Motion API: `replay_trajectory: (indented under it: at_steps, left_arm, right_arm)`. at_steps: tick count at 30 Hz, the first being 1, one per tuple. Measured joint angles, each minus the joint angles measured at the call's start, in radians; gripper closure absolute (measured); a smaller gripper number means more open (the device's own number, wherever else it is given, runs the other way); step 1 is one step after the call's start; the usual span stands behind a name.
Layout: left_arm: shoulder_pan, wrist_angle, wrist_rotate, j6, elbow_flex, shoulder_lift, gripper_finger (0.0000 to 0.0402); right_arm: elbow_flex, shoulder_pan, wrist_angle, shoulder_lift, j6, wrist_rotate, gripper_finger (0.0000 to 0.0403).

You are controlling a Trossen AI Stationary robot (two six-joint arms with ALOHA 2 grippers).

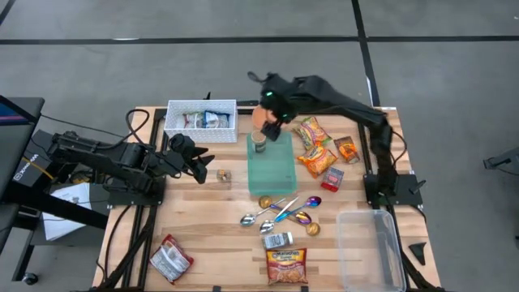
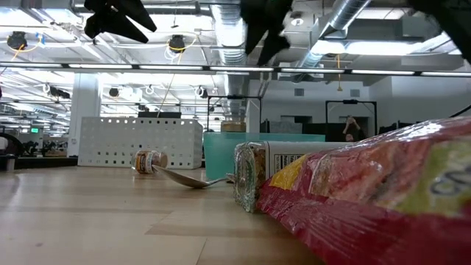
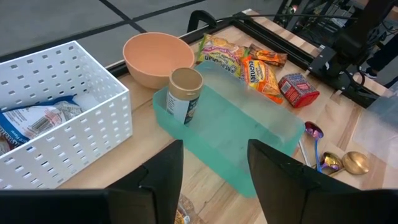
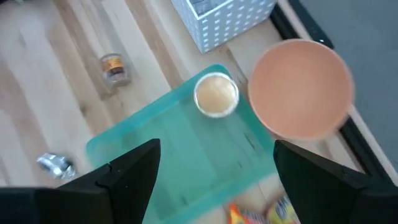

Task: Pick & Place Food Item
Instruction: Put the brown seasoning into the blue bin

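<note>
A small jar with a tan lid (image 1: 259, 143) stands upright on its base in the far left corner of a teal tray (image 1: 274, 169); it also shows in the wrist views (image 3: 185, 94) (image 4: 216, 94). Just beyond the tray sits a peach bowl (image 1: 259, 114). My right gripper (image 1: 272, 127) hangs open above the tray's far end, clear of the jar, with nothing between its fingers (image 4: 214, 158). My left gripper (image 1: 201, 167) hovers open left of the tray, empty (image 3: 214, 163).
A white basket (image 1: 201, 120) with packets stands far left of the tray. Snack bags (image 1: 315, 146) and a red box (image 1: 332, 178) lie right of it. Spoons (image 1: 280, 212), a clear tub (image 1: 369, 247), a small jar (image 1: 221, 175) and packets (image 1: 285, 266) lie nearer.
</note>
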Motion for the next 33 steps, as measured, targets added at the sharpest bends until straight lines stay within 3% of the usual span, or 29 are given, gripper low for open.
replay_trajectory:
  at_steps: [9,15,25,33]
  left_arm:
    - [0.0,0.001,0.0,0.0,0.0,0.0,0.0225]
    - [0.0,0.001,0.0,0.007,0.0,0.0,0.0225]
    - [-0.004,0.001,0.087,0.056,0.0,0.0,0.0225]
    - [-0.01,0.063,0.097,0.1,0.0,0.0,0.0228]
  right_arm:
    - [0.0,0.039,-0.195,-0.227,0.095,0.097,0.0094]
    - [-0.046,0.097,-0.189,-0.381,0.232,0.144,0.0094]
    - [-0.28,0.316,-0.193,-0.595,0.577,0.231,0.0094]
    - [-0.501,0.471,-0.192,-0.69,0.733,0.29,0.0094]
